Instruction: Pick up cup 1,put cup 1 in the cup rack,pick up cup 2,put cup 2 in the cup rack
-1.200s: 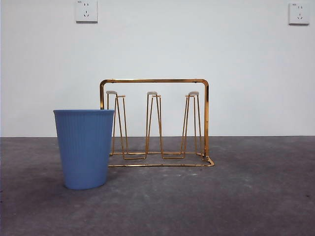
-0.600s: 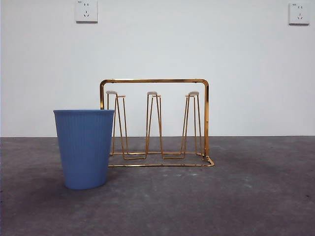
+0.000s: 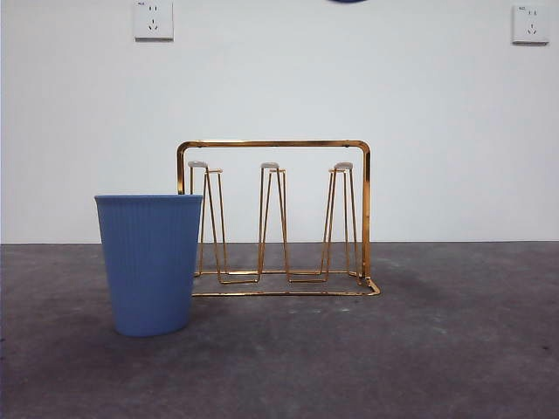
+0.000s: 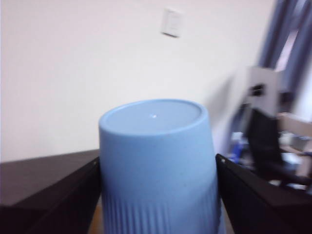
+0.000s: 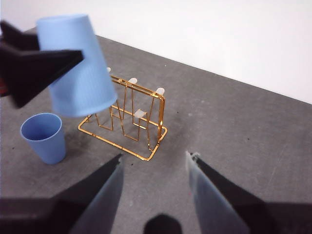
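Left gripper (image 5: 29, 61) clamps inverted pale-blue cup (image 5: 78, 73) above gold rack (image 5: 129, 117); darker cup (image 5: 44, 138) apparently untouched at rack's 9 o'clock; right gripper (image 5: 153, 180) open, table (image 5: 234, 141) bare beneath.

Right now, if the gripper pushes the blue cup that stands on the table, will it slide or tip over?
The standing blue cup looks like thin plastic and appears empty in the right wrist view, so probably light. Its base is narrower than its rim, so a push high up would likely tip it; a low push might slide it. Its ribbed wall may help the grip.
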